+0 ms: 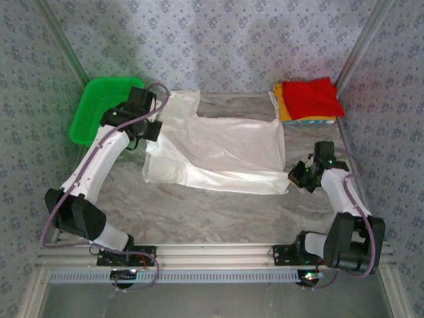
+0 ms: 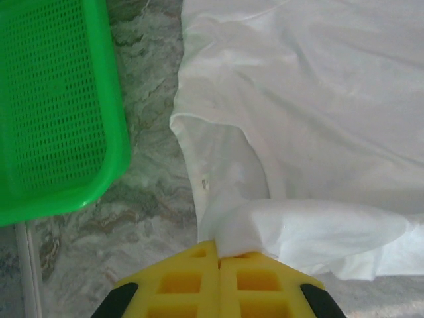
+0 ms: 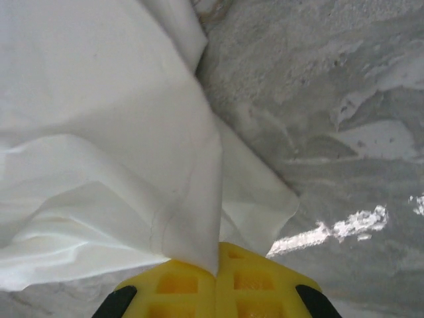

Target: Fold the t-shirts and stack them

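Note:
A large white t-shirt [image 1: 218, 149] lies partly folded across the middle of the marbled table. My left gripper [image 1: 154, 127] is shut on its left edge, near a sleeve; in the left wrist view the yellow jaws [image 2: 219, 255] pinch a bunched fold of white cloth [image 2: 311, 132]. My right gripper [image 1: 296, 174] is shut on the shirt's lower right corner; the right wrist view has the cloth [image 3: 99, 132] rising out of the closed yellow jaws [image 3: 218, 270]. A folded red t-shirt [image 1: 311, 97] lies on a yellow-orange one [image 1: 286, 112] at the back right.
A green mesh basket [image 1: 93, 109] stands at the back left, close beside the left gripper, its corner also in the left wrist view [image 2: 59, 112]. Patterned walls enclose the table on three sides. Bare marbled tabletop [image 1: 218, 218] runs along the front.

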Robot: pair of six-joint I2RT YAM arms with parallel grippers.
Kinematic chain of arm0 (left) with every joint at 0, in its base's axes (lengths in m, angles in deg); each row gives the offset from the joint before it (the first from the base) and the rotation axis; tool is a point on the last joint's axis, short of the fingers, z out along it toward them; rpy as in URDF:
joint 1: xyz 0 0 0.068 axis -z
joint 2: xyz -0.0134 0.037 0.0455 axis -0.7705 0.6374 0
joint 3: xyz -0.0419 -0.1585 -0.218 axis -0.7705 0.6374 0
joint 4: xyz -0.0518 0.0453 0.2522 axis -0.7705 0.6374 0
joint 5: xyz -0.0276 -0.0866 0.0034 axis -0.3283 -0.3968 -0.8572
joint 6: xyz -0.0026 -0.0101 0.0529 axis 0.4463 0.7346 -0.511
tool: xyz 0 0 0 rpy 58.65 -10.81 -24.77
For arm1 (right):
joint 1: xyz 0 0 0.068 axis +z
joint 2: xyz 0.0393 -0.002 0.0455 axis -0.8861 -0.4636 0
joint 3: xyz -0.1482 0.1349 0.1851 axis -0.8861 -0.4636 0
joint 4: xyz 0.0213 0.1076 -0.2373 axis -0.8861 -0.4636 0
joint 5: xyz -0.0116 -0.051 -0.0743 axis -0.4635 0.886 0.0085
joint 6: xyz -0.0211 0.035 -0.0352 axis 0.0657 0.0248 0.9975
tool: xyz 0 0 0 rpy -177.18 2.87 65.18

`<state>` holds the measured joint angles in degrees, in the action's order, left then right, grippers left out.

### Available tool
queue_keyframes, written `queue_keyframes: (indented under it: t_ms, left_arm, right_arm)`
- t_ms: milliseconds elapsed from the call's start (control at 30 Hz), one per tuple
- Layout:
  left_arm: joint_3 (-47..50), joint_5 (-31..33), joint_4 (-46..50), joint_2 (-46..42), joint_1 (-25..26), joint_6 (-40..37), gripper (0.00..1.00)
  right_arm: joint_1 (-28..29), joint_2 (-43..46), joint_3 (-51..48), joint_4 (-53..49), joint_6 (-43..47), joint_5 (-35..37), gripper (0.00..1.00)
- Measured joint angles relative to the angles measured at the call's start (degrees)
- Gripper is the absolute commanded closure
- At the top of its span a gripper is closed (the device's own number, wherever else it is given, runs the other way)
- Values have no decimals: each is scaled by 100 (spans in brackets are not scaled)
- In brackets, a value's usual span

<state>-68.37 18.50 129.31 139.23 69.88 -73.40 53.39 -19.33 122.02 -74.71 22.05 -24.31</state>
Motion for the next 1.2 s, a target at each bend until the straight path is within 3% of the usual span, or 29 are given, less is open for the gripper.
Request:
queue_keyframes:
  t_ms: [200, 367, 433, 567, 700, 867, 1033, 1200]
  left_arm:
    - [433, -197, 398, -1248, 0, 494, 100]
    - [1054, -507, 861, -2350, 0, 1360, 100]
    - [1521, -691, 1075, -2719, 0, 1827, 100]
    - [2483, -1021, 1462, -3346, 0, 2621, 100]
    - [2848, -1200, 1878, -3974, 0, 3123, 100]
    - [2973, -1311, 1888, -4131, 0, 3272, 100]
    - [3309, -1141, 1683, -3805, -4, 3292, 100]
    - [3309, -708, 1672, -3821, -28, 3377, 100]
  right_arm:
    - [-129, 1145, 378, -920, 4, -20, 97]
    - [-153, 1539, 376, -1333, -22, -81, 96]
    - [-155, 1751, 160, -1429, -140, -155, 80]
    - [-166, 2356, -221, -1875, -487, -177, 69]
    - [-177, 2708, -72, -2347, -649, -107, 65]
    - [-188, 2031, 328, -2251, -542, -85, 56]
    - [-236, 426, 487, -1508, -175, -57, 57]
    - [-136, -365, 507, -1152, 55, 50, 57]
